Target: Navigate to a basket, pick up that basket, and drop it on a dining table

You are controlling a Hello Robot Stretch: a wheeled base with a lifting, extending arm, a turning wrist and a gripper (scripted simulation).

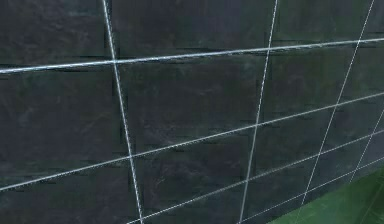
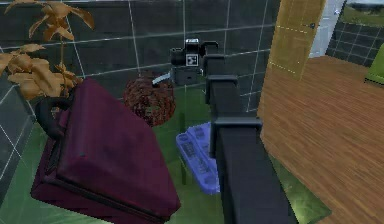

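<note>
Dark tiled wall (image 1: 190,110) with pale grout lines spans the forward view; a sliver of green floor (image 1: 340,212) is cut off at its bottom right corner.

In the arm side view, a wood floor (image 2: 320,120) lies at the right; a yellow panel (image 2: 295,35) stands upright on it, its top cut off by the frame.

A maroon case (image 2: 105,150) lies tilted at the lower left; its near corner is cut off at the bottom edge.

The arm (image 2: 240,150) rises from the bottom edge and hides part of a blue crate (image 2: 198,150) on the green floor.

A plant (image 2: 40,60) with orange-brown leaves stands at the upper left, its base hidden behind the case.

The basket (image 2: 150,98), round and reddish-brown, sits between the case and the arm, just below the gripper (image 2: 163,78); whether it rests on the floor or hangs clear cannot be told.

The fingers are thin and hard to make out; whether they grasp anything cannot be told.
</note>
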